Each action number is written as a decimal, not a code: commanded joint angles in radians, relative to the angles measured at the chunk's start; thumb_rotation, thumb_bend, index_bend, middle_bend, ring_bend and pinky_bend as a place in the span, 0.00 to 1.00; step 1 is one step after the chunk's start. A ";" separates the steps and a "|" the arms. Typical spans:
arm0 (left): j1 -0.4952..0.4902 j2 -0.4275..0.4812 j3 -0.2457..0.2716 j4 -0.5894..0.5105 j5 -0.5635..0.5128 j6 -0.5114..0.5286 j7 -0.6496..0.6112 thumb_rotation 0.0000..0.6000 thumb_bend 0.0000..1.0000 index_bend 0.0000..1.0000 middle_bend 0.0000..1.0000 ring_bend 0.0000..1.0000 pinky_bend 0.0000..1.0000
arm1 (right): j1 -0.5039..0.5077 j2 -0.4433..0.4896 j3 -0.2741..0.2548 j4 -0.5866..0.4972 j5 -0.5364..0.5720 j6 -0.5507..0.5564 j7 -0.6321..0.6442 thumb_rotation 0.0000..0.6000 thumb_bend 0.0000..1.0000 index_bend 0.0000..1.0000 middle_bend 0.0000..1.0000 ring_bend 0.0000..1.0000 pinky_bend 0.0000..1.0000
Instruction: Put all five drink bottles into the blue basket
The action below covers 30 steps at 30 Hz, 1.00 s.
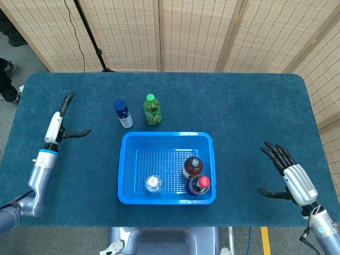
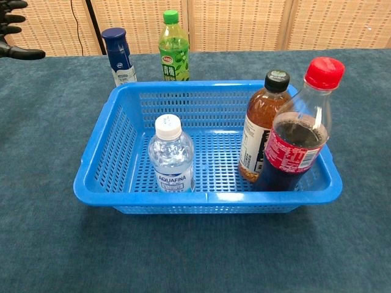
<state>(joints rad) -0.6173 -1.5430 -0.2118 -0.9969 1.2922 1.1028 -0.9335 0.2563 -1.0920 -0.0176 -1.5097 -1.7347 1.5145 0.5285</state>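
Note:
The blue basket (image 1: 127, 159) (image 2: 208, 94) sits mid-table with three bottles standing in it: a clear water bottle (image 1: 153, 184) (image 2: 171, 155), a brown tea bottle (image 1: 192, 167) (image 2: 263, 125) and a red-capped cola bottle (image 1: 200, 185) (image 2: 297, 134). Behind the basket stand a blue-capped bottle (image 1: 122, 113) (image 2: 119, 56) and a green tea bottle (image 1: 152, 110) (image 2: 173, 46). My left hand (image 1: 59, 124) (image 2: 13, 30) hovers open at the far left, apart from the bottles. My right hand (image 1: 287, 171) is open at the right edge, holding nothing.
Dark blue cloth covers the table (image 1: 239, 106). Woven screen panels (image 1: 191, 32) stand behind its far edge, with a black stand and cable (image 1: 90, 32) at the back left.

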 commanded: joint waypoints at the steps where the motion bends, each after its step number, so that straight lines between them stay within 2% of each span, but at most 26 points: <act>1: -0.073 -0.075 -0.025 0.110 -0.023 -0.113 -0.024 1.00 0.00 0.00 0.00 0.00 0.00 | 0.001 -0.001 0.002 0.003 0.006 -0.005 0.001 1.00 0.00 0.00 0.00 0.00 0.00; 9: -0.156 -0.146 -0.036 0.243 -0.013 -0.250 -0.060 1.00 0.00 0.00 0.00 0.00 0.00 | 0.005 -0.003 0.008 0.012 0.024 -0.021 0.006 1.00 0.00 0.00 0.00 0.00 0.00; 21: -0.281 -0.235 0.000 0.423 0.067 -0.396 -0.123 1.00 0.00 0.00 0.00 0.00 0.00 | 0.006 -0.004 0.017 0.019 0.046 -0.031 0.010 1.00 0.00 0.00 0.00 0.00 0.00; 27: -0.328 -0.289 -0.005 0.488 0.073 -0.434 -0.155 1.00 0.11 0.00 0.00 0.00 0.02 | 0.008 -0.005 0.018 0.020 0.048 -0.038 0.008 1.00 0.00 0.00 0.00 0.00 0.00; 30: -0.352 -0.323 -0.006 0.514 0.075 -0.455 -0.162 1.00 0.17 0.00 0.00 0.00 0.08 | 0.010 -0.004 0.019 0.022 0.052 -0.045 0.012 1.00 0.00 0.00 0.00 0.00 0.00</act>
<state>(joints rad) -0.9543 -1.8471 -0.2167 -0.5033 1.3645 0.6551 -1.0888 0.2662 -1.0964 0.0012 -1.4882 -1.6830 1.4700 0.5404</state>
